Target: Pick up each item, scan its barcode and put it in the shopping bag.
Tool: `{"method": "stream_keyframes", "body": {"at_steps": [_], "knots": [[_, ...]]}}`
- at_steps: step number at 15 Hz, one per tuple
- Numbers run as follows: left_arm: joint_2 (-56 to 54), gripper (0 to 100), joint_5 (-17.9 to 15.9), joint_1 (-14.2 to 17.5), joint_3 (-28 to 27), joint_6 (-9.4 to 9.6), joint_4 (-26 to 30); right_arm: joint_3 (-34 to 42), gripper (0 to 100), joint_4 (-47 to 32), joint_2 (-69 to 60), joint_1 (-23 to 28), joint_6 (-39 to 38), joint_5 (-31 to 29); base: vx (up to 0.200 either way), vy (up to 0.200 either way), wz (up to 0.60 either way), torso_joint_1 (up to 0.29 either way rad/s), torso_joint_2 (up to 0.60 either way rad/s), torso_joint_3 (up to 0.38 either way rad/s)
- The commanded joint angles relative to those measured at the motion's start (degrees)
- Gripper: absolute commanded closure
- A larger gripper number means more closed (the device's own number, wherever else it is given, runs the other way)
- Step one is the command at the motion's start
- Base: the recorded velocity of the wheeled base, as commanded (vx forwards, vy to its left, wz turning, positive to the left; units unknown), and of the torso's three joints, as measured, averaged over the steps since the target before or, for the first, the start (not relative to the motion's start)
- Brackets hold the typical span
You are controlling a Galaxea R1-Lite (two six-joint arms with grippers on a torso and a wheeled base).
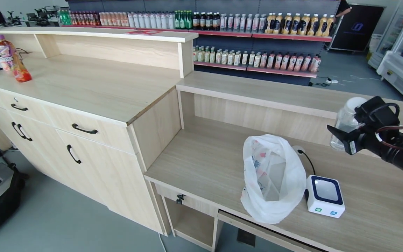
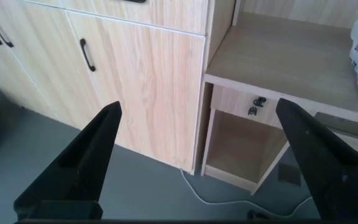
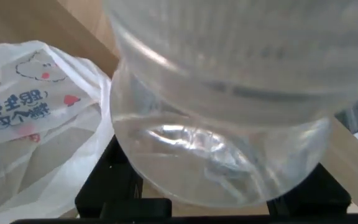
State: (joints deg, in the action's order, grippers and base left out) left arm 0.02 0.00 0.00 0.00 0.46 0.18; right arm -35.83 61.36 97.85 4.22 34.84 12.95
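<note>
A: Status of the clear bottle [image 1: 345,119]?
B: Clamped in the right gripper [image 1: 344,137], above the counter [image 1: 205,157], well apart from the scanner [image 1: 325,195]; already scanned, by my reading.
A: Bag?
B: Shopping bag [image 1: 269,178] stood open just beside the scanner, seemingly empty. 1 item in hand; only bagging remained. Left gripper [image 2: 199,106] hung wide, empty.

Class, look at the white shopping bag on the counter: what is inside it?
The shopping bag stands open; inside, only its own crumpled plastic shows, no item. Its bottom is covered by folds. The clear bottle is outside, in the right claw.
</note>
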Motion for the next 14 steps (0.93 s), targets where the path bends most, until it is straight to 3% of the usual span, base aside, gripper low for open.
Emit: {"method": "stream_keyframes", "body": {"at_steps": [1,2,4,10,14], "knots": [[0.0,0,0.0,0.0,0.0,0.06,0.0,-0.9,100,0.8,4.9,-1.1,-1.9,3.1,0.0,0.0,0.0,0.0,0.0,0.0],[0.0,0,0.0,0.0,0.0,-0.02,0.0,-1.7,100,1.3,9.2,-1.4,-5.0,8.6,0.0,0.0,0.0,0.0,0.0,0.0],[0.0,0,0.0,0.0,0.0,-0.02,0.0,-3.0,100,2.0,16.2,-1.3,-6.0,11.9,0.0,0.0,0.0,0.0,0.0,0.0],[0.0,0,0.0,0.0,0.0,-0.02,0.0,-13.8,100,2.1,30.3,-1.5,-14.9,12.2,0.0,0.0,0.0,0.0,0.0,0.0],[0.0,0,0.0,0.0,0.0,-0.02,0.0,-17.7,100,2.1,35.7,-2.3,-16.0,12.2,0.0,0.0,0.0,0.0,0.0,0.0]]}}
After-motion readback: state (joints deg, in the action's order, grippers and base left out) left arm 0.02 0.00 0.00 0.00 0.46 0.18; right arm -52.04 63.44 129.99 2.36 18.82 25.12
